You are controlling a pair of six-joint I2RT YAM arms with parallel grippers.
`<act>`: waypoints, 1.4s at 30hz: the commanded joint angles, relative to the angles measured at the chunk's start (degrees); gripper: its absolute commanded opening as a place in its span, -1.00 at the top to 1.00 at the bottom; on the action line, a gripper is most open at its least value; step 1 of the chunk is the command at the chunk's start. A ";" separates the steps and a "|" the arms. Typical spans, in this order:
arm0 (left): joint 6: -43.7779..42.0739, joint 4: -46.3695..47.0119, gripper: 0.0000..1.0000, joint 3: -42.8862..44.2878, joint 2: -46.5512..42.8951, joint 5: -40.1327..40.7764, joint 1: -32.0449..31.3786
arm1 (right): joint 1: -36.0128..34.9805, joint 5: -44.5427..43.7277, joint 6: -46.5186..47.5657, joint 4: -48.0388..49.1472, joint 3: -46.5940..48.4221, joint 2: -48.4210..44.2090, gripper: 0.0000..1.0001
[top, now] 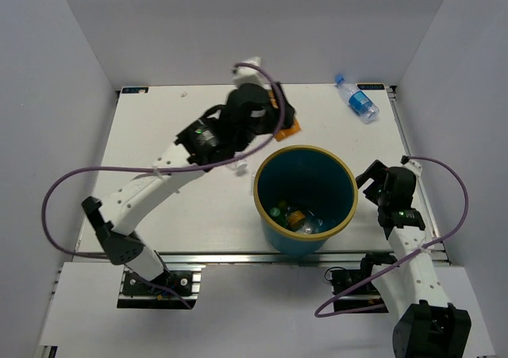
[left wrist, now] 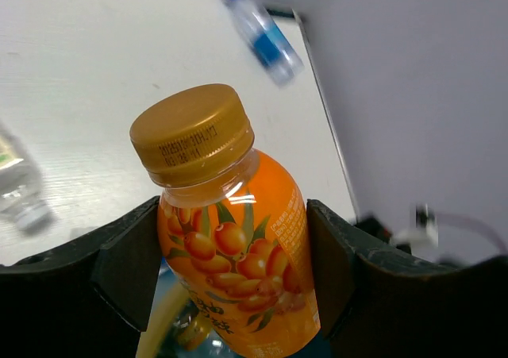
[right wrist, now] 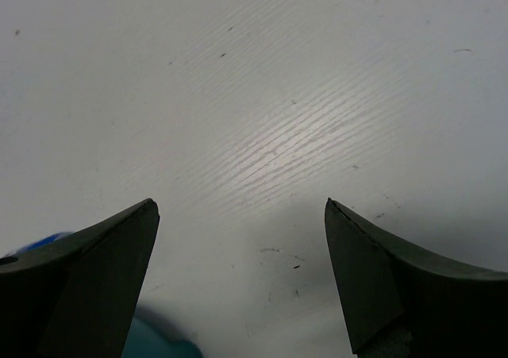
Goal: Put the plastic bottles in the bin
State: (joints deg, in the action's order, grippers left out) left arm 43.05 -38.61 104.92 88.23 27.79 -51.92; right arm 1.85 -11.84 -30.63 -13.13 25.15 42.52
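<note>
The right gripper (right wrist: 240, 207) stands wide open and empty above the table (top: 198, 207), right of the bin (top: 270, 225), which holds several bottles (top: 295, 217). The left gripper (top: 276, 113) clasps an orange bottle (left wrist: 230, 231), held just past the bin's far-left rim. A blue-labelled bottle (top: 359, 100) lies near the table's far right corner.

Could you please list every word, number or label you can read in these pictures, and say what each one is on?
No text can be quoted with confidence.
Cap of the orange bottle: two stamped code lines, too small to read.
Orange bottle label: fine print beside the berry picture, and larger characters cut off at the frame's bottom edge; unreadable.
Blue-labelled bottle: blurred.
Bottles in the bin: too small.
</note>
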 commanded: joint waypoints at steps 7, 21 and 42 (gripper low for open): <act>-18.88 -2.61 0.70 6.26 7.66 -3.89 -15.40 | 2.37 15.55 8.48 6.54 0.78 0.90 -0.79; -13.44 -7.08 -0.96 0.09 1.95 20.17 -18.40 | 2.37 14.12 7.78 7.06 -0.27 -0.95 -0.79; -20.02 16.46 -0.96 -40.58 -13.88 6.13 34.68 | 2.37 14.39 7.52 6.45 0.69 1.33 -0.79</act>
State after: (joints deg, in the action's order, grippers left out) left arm 26.63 -27.57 65.76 74.02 36.40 -19.05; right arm 4.05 2.13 -23.53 -8.32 24.84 43.27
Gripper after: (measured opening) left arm 0.983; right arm 0.895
